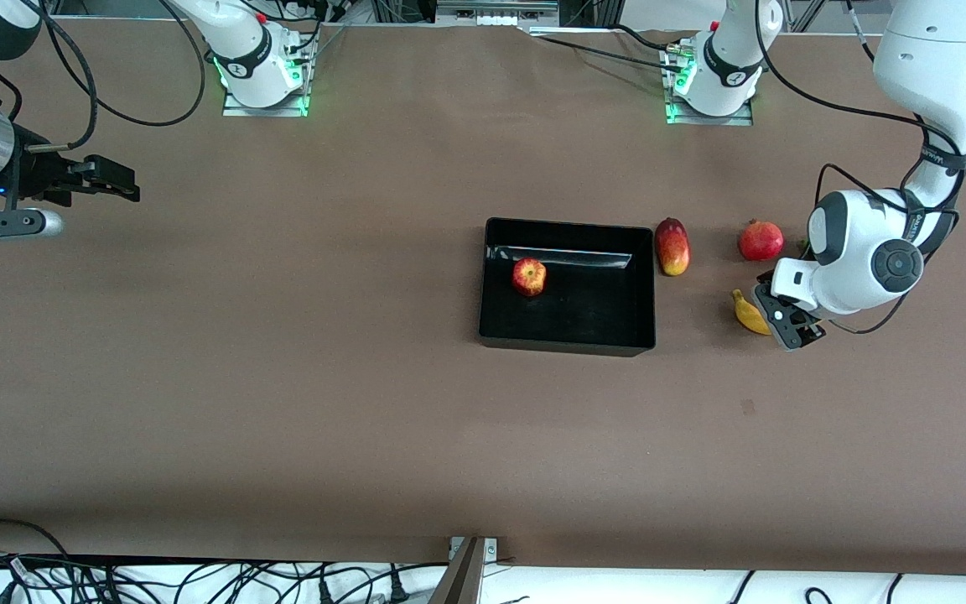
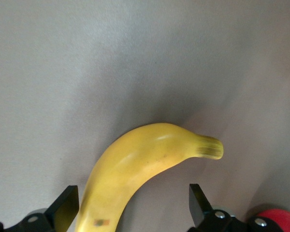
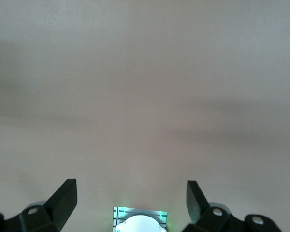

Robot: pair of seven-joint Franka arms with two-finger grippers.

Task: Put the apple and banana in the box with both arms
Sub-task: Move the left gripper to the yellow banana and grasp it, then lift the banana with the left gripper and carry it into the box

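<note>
The apple [image 1: 529,276] lies inside the black box [image 1: 592,315], toward the end nearer the right arm. The banana [image 1: 749,313] lies on the table beside the box, toward the left arm's end. My left gripper [image 1: 789,323] is down at the banana and open. In the left wrist view the banana [image 2: 145,154] lies between the open fingers of the left gripper [image 2: 131,193], close to one fingertip [image 2: 67,198]. My right gripper [image 1: 118,180] is open and empty, up in the air at the right arm's end of the table; in the right wrist view it [image 3: 130,186] holds nothing.
A red-and-yellow mango [image 1: 672,246] lies right beside the box's wall at the left arm's end. A red pomegranate [image 1: 760,240] sits close to the banana, farther from the front camera. The right arm's base [image 3: 140,222] shows in the right wrist view.
</note>
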